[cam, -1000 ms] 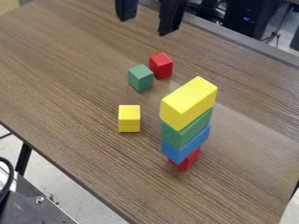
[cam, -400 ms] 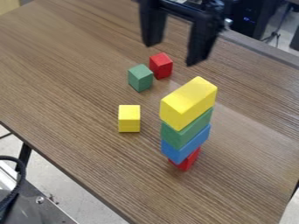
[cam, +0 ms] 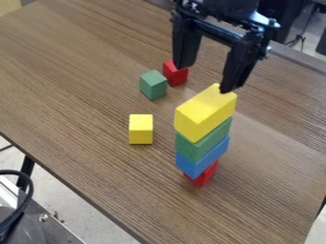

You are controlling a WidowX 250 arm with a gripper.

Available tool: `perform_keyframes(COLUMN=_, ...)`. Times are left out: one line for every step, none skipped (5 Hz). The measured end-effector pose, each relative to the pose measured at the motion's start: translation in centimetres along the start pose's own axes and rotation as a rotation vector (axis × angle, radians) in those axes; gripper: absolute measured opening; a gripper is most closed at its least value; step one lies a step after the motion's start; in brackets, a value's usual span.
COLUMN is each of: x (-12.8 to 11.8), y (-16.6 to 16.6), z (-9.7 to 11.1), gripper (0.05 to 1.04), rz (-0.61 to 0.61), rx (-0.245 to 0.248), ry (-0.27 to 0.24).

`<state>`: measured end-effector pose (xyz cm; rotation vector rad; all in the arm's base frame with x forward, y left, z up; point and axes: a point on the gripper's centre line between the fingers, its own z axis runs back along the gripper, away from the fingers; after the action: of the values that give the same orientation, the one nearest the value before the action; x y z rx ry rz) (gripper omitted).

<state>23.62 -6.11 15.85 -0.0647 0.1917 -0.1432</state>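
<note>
The top block [cam: 205, 112] sits lengthwise on the stack [cam: 202, 157], just below my fingers [cam: 237, 66], which stand apart with nothing between them. I judge it light, stiff and smooth, hardly fragile; I'd grip its long side faces at mid-length, gently, since a sideways nudge could topple everything.

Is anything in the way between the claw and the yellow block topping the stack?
Nothing visible stands between the claw and the top yellow block. One finger overlaps that block's far corner in view; whether they touch, I cannot tell.
</note>
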Motion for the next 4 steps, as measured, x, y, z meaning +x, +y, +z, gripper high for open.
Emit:
perform_keyframes(x=0.37, y=0.16, z=-1.11, gripper=0.999, rz=0.042, rx=0.022, ry=0.051)
perform_keyframes(x=0.38, y=-0.29, z=-1.37, gripper=0.999, rz=0.034, rx=0.02, ry=0.06)
perform_keyframes(x=0.48, y=-0.46, z=-1.71, gripper=0.999, rz=0.036, rx=0.023, ry=0.076)
perform_keyframes(x=0.47, y=-0.45, z=-1.78, gripper=0.999, rz=0.043, rx=0.024, ry=0.079)
